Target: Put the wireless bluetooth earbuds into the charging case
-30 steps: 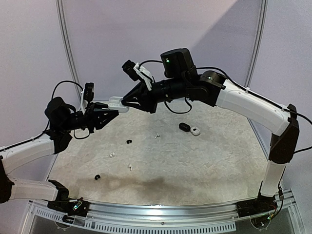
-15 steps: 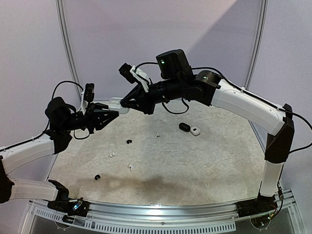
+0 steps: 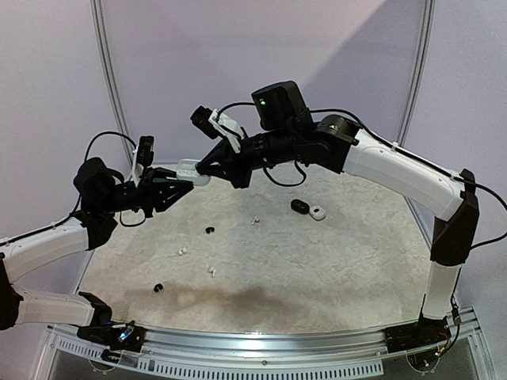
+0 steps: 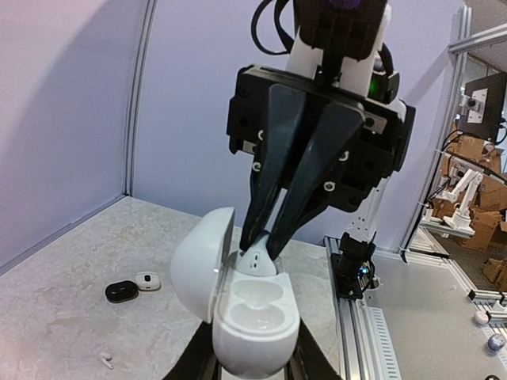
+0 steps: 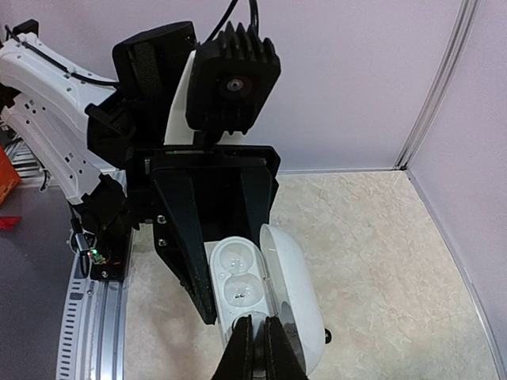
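Gripping open case (image 4: 247, 321) aloft near far-left counter (image 3: 341, 257) corner with left jaws, sockets up for loading. Pinching white earbud (image 4: 256, 263) in right jaws, right at socket mouth. Leaving five earbuds (image 3: 211, 271) loose mid-counter.

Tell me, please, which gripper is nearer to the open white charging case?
Left. The left gripper clamps the charging case; the right gripper sits just above its wells, pinching a white earbud.
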